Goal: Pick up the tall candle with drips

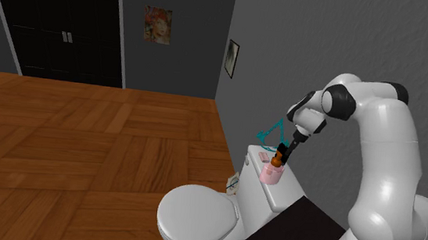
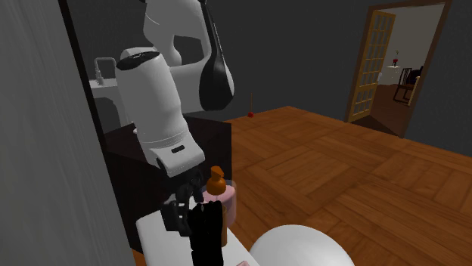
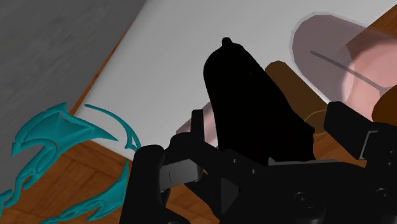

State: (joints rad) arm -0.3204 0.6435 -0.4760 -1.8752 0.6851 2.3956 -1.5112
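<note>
Candle [image 3: 254, 102], black and tall, sits within the claw [image 3: 262, 145]; whether it is clasped, I cannot tell.

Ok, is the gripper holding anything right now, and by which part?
It cannot be told. A tall black candle sits at the gripper, beside the pink candle, but whether it is clasped is not visible.

The arm [image 1: 382, 152] is glossy white with dark grey joints, and the gripper [image 1: 284, 152] is plain black. The pump bottle is orange-brown at its top; the pale, see-through pink cylinder [image 2: 228, 202] under it may be its lower part or a separate jar. The toilet tank [image 3: 178, 70] and toilet lid [image 1: 197, 214] are white. A teal ornament [image 3: 60, 137] curls in tribal-style blades. The floor [image 1: 84, 152] is warm brown parquet in square blocks, and the walls [image 1: 290, 35] are dark grey.
</note>
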